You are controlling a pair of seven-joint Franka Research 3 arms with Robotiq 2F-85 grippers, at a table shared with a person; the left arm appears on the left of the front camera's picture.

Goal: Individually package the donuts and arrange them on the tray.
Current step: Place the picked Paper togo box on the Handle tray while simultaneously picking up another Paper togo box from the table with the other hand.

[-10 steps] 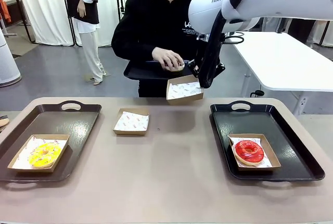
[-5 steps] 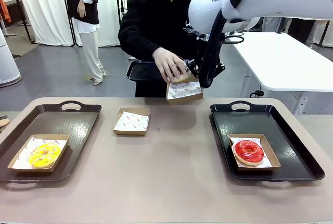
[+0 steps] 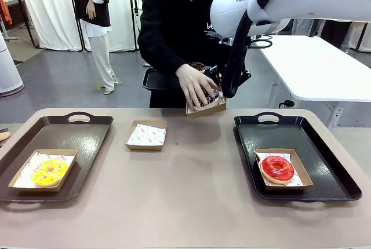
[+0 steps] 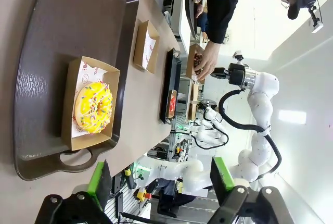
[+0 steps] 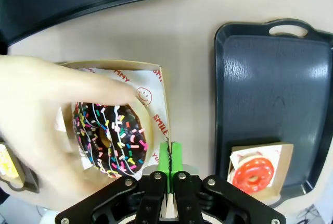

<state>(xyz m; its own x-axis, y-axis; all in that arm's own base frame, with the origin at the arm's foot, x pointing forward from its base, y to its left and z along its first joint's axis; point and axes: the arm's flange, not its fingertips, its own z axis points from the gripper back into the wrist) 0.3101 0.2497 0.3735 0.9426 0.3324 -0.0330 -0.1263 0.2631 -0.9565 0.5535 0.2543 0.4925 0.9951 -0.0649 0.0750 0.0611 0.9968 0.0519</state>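
Cardboard pinched thin between green pads: the right pincer [image 5: 169,156] is clamped on one wall of a small open box [image 3: 204,110], which it holds in the air over the far edge of the surface [image 3: 185,202]. The right arm comes in high from the right, and its forearm drops steeply, with the wrist pointing down and towards the person. The person's hand [image 3: 196,85] reaches forward, palm down and fingers spread, over the dark sprinkled donut [image 5: 112,135]. That donut sits inside the held box on its printed paper liner.

The left pincer [image 4: 160,177] hovers with its jaws wide apart and nothing between them, looking along the left tray [image 3: 87,139]. On that tray, the yellow donut [image 3: 50,171] lies in its own box near the front corner. The red donut [image 3: 277,168] is boxed too, resting on the right tray [image 3: 272,136] towards its near end. Between the two trays, an empty paper-lined box [image 3: 146,135] stands alone on the surface, well apart from both pincers.
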